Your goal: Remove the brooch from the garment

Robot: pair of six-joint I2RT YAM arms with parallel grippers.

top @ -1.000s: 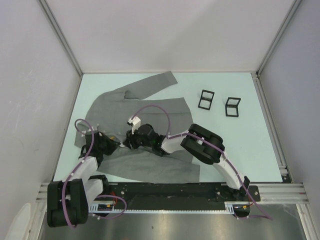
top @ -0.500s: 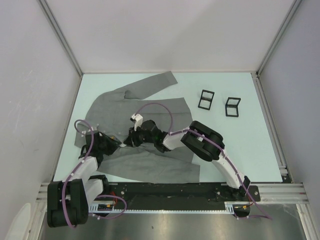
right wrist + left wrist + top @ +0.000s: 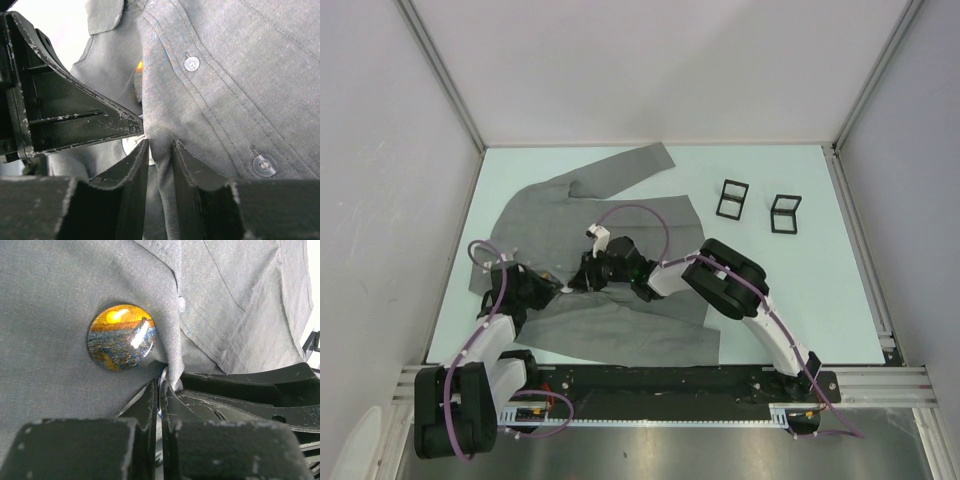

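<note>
Though the overhead camera shows the whole layout, it hides the thing that matters. From up there I see the grey garment (image 3: 550,215) spread flat over the left half of the pale counter (image 3: 820,300), one sleeve reaching toward the far wall. Two small black frames (image 3: 731,198) stand well apart from it on the right. Both arms reach in low, and their tips meet over the cloth near its front opening, where I cannot make out any brooch.

The left wrist camera settles that. The brooch (image 3: 121,337) is a glossy round disc, orange above and blue below, and it sits on the grey cloth just beside the button placket. The left tool (image 3: 159,389) lies just below it with its fingers pressed almost together. A folded edge of cloth runs down into the thin slit, and a silvery sliver shows there that I cannot identify. The other arm's black finger crowds in from the right.

The right wrist camera shows the other side of that ridge. The right tool (image 3: 160,147) pinches a raised fold of the garment between its fingers (image 3: 137,160). Two pale buttons (image 3: 192,63) sit on the stitched placket beyond. Here the brooch is only an orange sliver behind the fold, with the left arm's black finger right alongside.
</note>
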